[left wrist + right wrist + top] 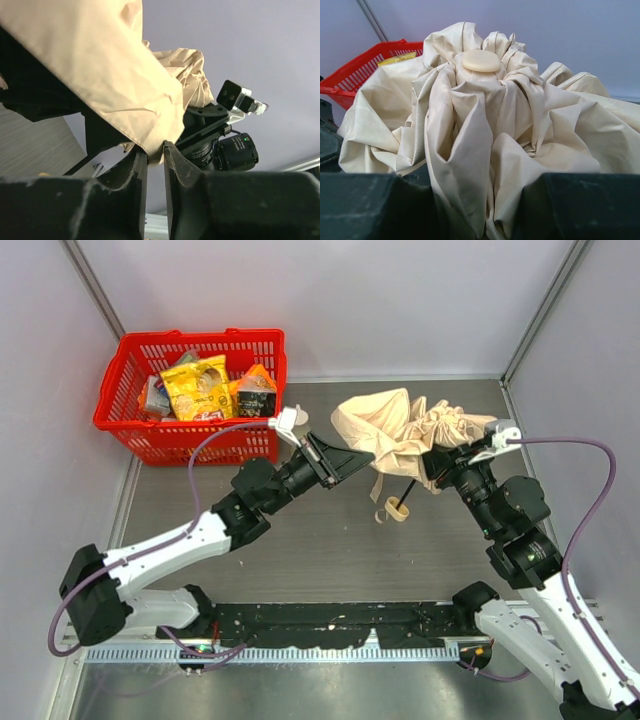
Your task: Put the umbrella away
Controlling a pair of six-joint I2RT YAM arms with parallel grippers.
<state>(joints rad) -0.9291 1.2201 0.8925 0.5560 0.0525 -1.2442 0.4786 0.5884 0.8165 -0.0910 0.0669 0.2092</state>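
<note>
The cream fabric umbrella is bunched in the middle back of the table, held up between both arms. Its thin black shaft, pale handle and cord loop hang below it. My left gripper is shut on an edge of the umbrella fabric, pinched at the fingertips. My right gripper is shut on a thick bunch of the umbrella's fabric. The round cream top cap shows above the folds in the right wrist view.
A red plastic basket with snack packets stands at the back left; it also shows in the right wrist view. Grey walls close in the back and sides. The right arm's wrist camera shows beyond the fabric.
</note>
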